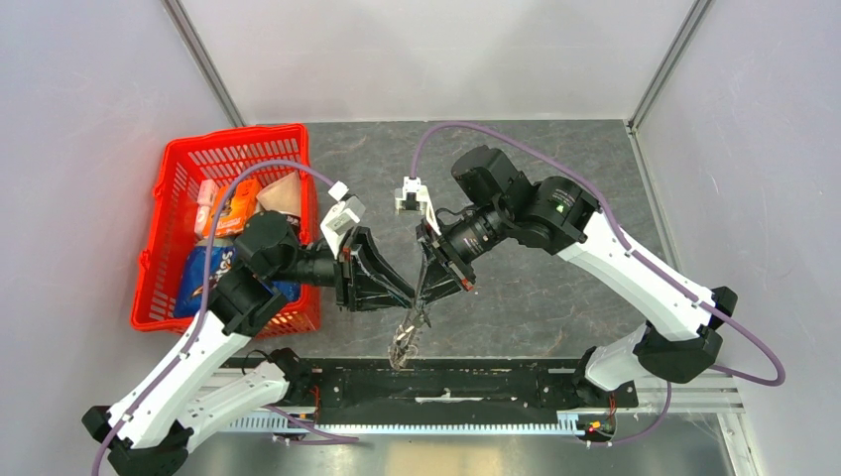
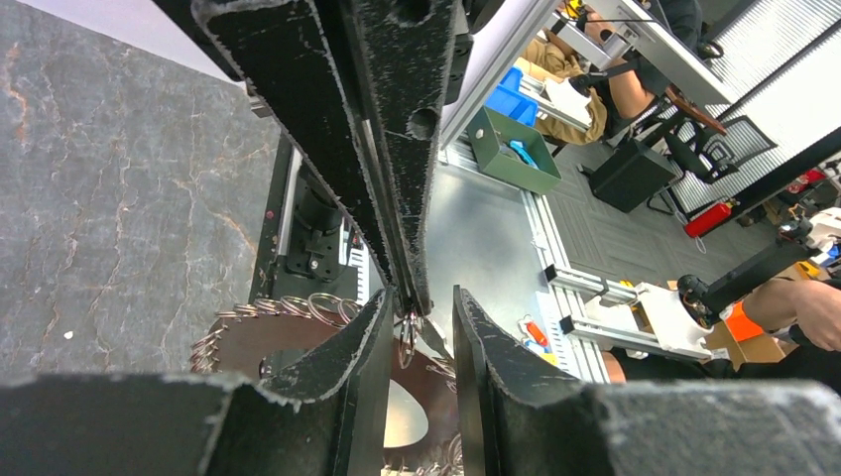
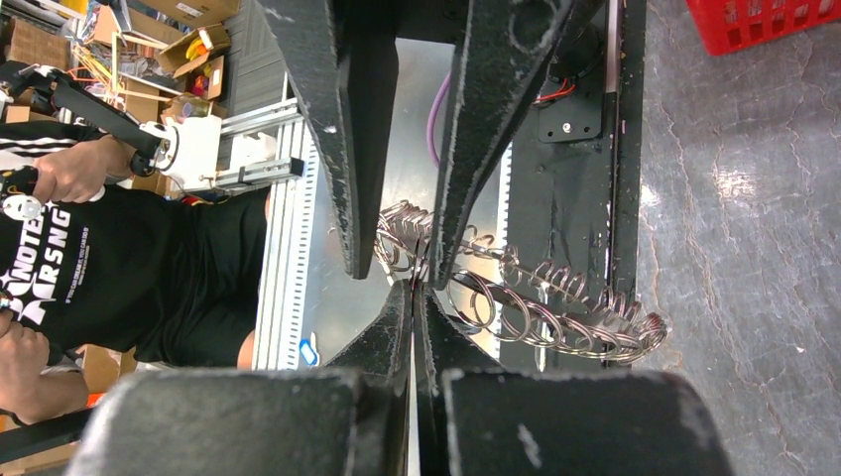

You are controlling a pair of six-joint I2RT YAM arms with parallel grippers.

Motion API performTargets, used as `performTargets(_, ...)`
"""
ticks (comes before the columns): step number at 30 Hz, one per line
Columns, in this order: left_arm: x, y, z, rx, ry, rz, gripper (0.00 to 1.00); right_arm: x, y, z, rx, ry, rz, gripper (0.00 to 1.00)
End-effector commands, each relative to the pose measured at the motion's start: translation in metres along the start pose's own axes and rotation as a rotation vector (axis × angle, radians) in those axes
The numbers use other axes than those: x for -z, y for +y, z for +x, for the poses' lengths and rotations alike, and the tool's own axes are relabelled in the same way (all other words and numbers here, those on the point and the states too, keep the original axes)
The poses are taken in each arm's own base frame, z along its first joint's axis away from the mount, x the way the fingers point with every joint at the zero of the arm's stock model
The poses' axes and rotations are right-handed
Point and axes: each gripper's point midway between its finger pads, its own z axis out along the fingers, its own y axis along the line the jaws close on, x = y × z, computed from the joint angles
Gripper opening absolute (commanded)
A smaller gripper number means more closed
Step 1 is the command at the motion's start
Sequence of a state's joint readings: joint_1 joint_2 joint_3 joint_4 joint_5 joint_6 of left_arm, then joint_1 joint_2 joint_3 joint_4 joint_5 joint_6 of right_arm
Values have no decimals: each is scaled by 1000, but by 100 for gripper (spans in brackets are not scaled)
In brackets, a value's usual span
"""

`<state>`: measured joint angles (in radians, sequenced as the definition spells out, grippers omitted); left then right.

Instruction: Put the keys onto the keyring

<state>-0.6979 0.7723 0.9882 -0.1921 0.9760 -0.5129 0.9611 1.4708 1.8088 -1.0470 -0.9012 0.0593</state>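
Silvery toothed metal keyring [image 1: 404, 342] hangs pinched in the clenched right gripper [image 3: 413, 290]; the left gripper's [image 2: 423, 297] parted jaws straddle that pinch.

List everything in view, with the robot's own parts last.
keyring: one cluster, silvery, hanging between the two tools over the table's near edge
basket: one, red, far left of the table
snack packets: several, orange, blue and white, inside the basket
table: one, grey marbled
rail: one, black, along the near edge
arms: two, white with black joints, meeting mid-table
left tool: one, black, jaws apart around the rings
right tool: one, black, shut on a ring of the keyring
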Motion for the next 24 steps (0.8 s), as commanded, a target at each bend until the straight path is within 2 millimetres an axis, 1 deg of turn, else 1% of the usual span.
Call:
performTargets(1,1,-1,-9,-49,-13,-17,34,5,17,-11,74,-48,-39,0)
performTargets(7,-1,-3,-13,-51,-19,-7,34,6,17,-10,80,-49,-27,0)
performTargets(10,-1,-3,-11,-47,-14,-2,29,7,16,-10,84,-50,-21,0)
performTargets(12,-1,-3,-9,-40,-8,2,24,7,16,-10,86,-51,-17,0)
performTargets(14,0,-4,-9,-42,-7,3,20,8,16,-10,89,-51,-13,0)
performTargets(24,1,-5,-7,-40,-1,2,19,15,21,-8,101,-61,4,0)
